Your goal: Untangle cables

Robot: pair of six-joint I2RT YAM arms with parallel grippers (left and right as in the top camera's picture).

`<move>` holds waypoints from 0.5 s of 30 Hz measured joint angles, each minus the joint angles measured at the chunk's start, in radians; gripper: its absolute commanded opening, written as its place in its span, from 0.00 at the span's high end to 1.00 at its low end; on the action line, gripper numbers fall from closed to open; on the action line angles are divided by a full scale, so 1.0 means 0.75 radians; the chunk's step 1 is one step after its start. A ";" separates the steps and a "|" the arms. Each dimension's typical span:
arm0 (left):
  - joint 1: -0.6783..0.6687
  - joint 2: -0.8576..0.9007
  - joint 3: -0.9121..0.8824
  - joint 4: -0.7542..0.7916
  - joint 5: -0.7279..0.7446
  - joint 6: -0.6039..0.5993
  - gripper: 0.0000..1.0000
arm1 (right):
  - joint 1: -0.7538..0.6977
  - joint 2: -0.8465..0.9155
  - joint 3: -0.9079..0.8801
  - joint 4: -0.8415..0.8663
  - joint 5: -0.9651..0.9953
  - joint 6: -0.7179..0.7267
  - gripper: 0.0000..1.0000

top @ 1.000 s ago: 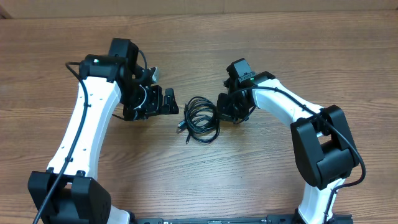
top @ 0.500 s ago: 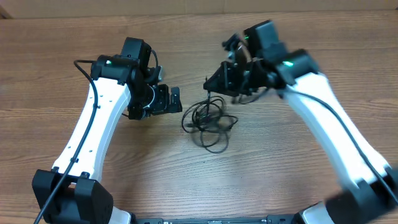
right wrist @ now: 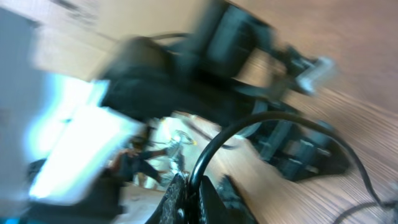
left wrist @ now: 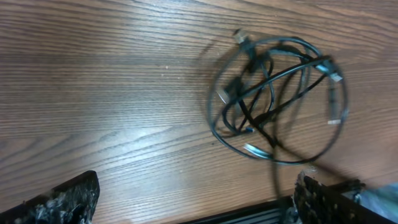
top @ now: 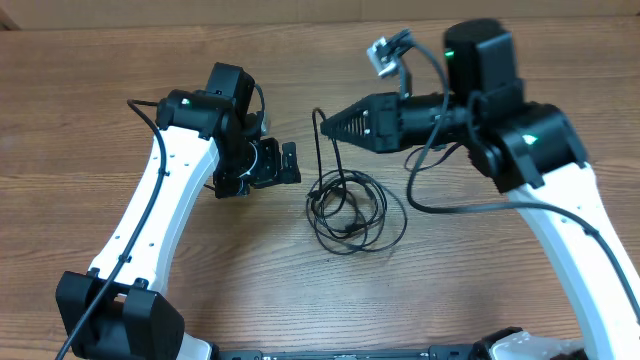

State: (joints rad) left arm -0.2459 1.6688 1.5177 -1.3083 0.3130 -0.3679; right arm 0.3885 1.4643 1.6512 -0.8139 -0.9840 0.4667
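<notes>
right hand (top: pixel 328 125) pinches a strand of the cables (top: pixel 350 205); left hand (top: pixel 294 165) spread

Cables (top: pixel 338 205) on table (top: pixel 80 100), between left arm (top: pixel 165 195), right arm (top: pixel 572 215).

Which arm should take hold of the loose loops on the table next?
Left. The left tool is open and empty beside the cables; the right tool is shut on one strand, holding it up.
</notes>
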 measured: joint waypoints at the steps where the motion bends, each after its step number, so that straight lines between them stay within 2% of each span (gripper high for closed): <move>1: -0.002 0.000 0.000 0.000 -0.009 -0.001 0.00 | -0.015 -0.022 0.000 0.062 -0.047 0.039 0.96; 6: -0.002 0.000 -0.002 0.000 -0.031 0.000 0.01 | -0.104 -0.103 0.007 0.413 -0.244 0.277 0.96; 12: -0.002 0.001 -0.006 0.003 -0.042 -0.001 0.00 | -0.226 -0.120 0.022 1.244 -0.450 0.850 0.96; 15: -0.002 0.001 -0.007 0.003 -0.046 0.000 0.01 | -0.248 -0.125 0.025 1.578 -0.489 1.124 0.96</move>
State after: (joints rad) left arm -0.2474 1.6695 1.5124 -1.3060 0.2787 -0.3679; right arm 0.2024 1.3708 1.6699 0.3695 -1.3510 1.3094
